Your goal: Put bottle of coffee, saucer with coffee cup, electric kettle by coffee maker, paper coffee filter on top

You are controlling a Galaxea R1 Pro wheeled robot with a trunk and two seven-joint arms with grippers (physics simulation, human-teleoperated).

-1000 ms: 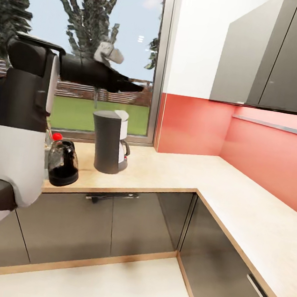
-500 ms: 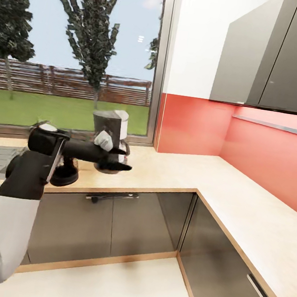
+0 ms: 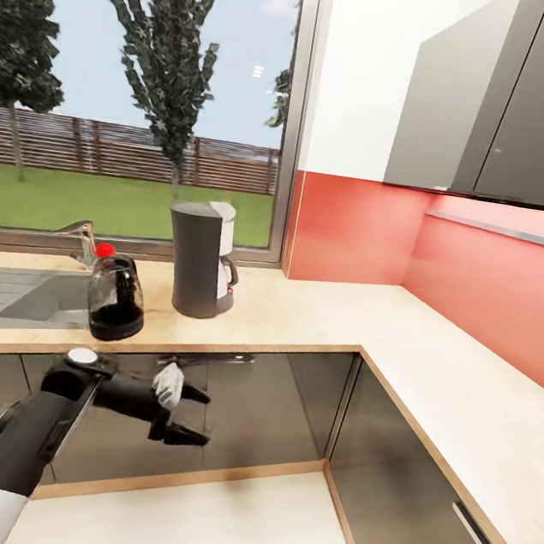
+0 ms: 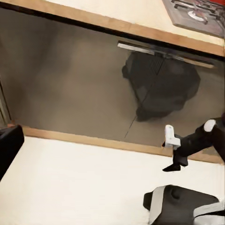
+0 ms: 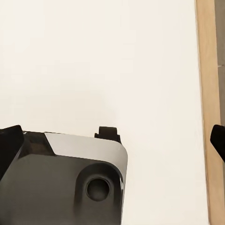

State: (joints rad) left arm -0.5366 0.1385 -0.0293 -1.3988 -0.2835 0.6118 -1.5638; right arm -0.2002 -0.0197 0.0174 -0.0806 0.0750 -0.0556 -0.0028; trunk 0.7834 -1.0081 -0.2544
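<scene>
The left tool (image 3: 184, 433) is held low by the cupboard doors with nothing in it, how wide it is cannot be told, while the coffee maker (image 3: 200, 259) and kettle (image 3: 117, 298) are set side by side on the counter (image 3: 319, 309).

Bright daylight from my window (image 3: 141, 98), crisp render, glossy cabinet doors (image 4: 70, 79) mirroring a dark, perhaps blurred, reflection beyond my fingers

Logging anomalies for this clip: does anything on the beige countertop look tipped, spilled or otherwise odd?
Nothing stands out. The tall dark grey coffee maker and the rounded, dark glassy electric kettle both stand upright and apart on the light beige kitchen countertop, with no spill visible.
</scene>
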